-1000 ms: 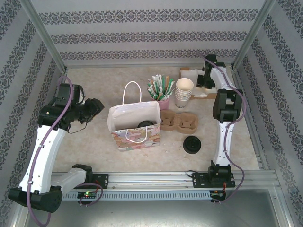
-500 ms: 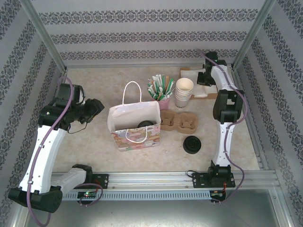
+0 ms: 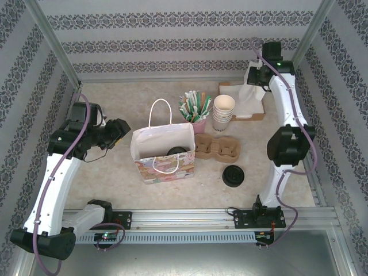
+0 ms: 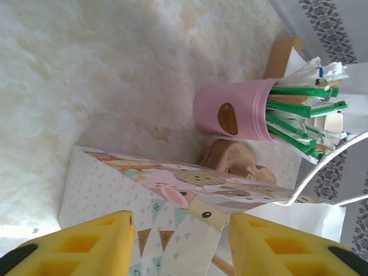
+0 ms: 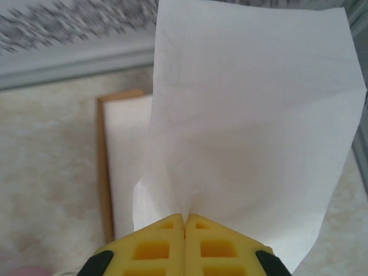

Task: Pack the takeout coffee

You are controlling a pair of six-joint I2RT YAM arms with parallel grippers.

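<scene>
One napkin [image 5: 247, 115] gripped, coffee [image 3: 177, 151] apparently in the bag [image 3: 164, 167].
Right hand [image 5: 184, 217] clamps the napkin over its tray [image 5: 102, 167]; left hand [image 4: 179, 236] gapes beside the bag. Next: carry the napkin across and release it inside.

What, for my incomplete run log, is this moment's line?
left tool open, facing bag | right tool shut on napkin over tray
</scene>
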